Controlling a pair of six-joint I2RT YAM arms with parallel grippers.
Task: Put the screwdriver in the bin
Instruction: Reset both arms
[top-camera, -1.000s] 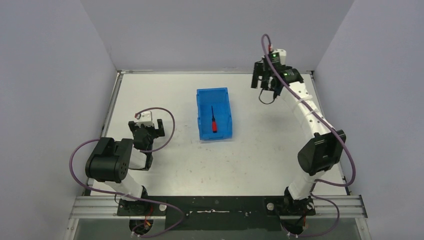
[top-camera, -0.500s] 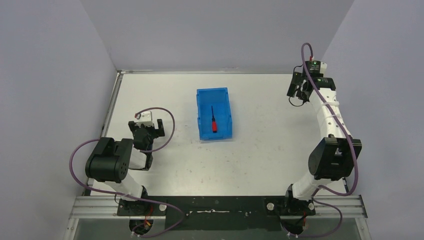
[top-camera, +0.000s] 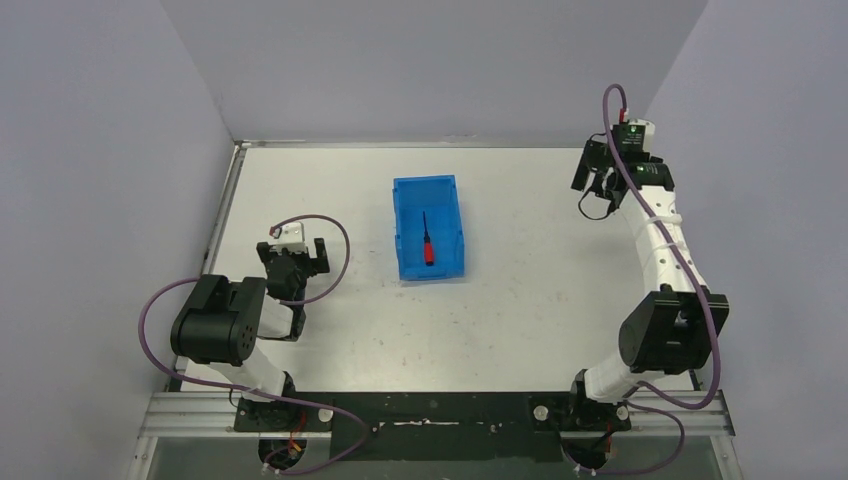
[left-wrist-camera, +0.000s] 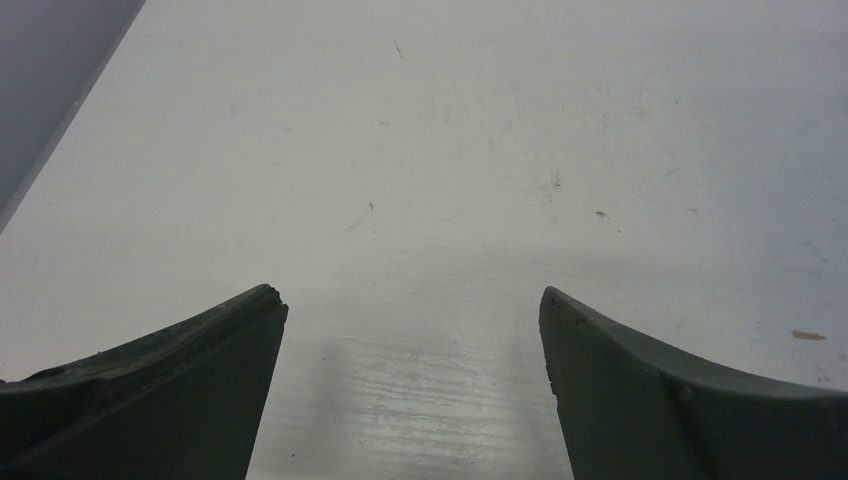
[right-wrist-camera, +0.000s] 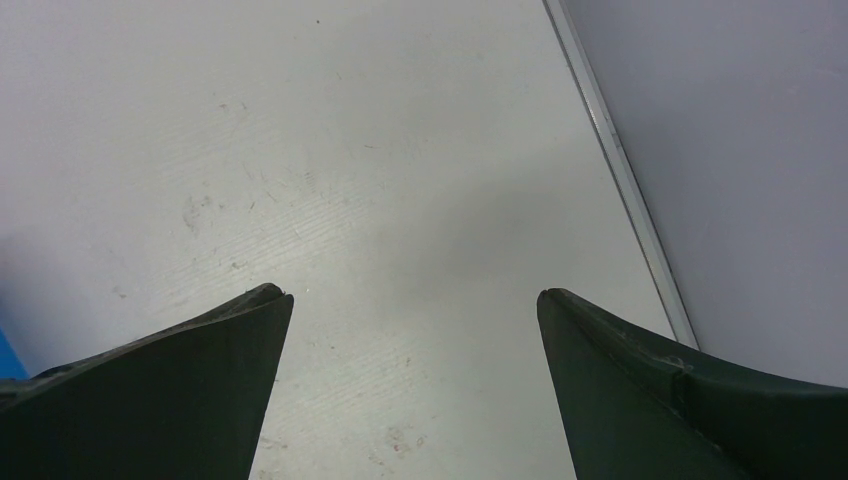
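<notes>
We find the screwdriver (top-camera: 427, 243) lying lengthwise inside the bin (top-camera: 446, 214), frame centre; the nearer left hand (top-camera: 297, 262) and the right hand (top-camera: 597, 180) both gape wide, empty.

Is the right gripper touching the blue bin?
Apart. The top external view shows the right gripper far from the bin, with bare table between them.

A white table (top-camera: 520, 320) sits in a booth of plain grey walls: a back wall (top-camera: 430, 60), a left wall (top-camera: 90, 180) and a right wall (top-camera: 770, 200). A thin metal strip (top-camera: 400, 144) edges the table where it meets them. The tabletop is scuffed, with faint grey smudges (right-wrist-camera: 200, 212) and a small brown fleck (left-wrist-camera: 808, 335). An aluminium rail (top-camera: 200, 415) runs along the near edge, with a black plate (top-camera: 440, 408) at its middle.
</notes>
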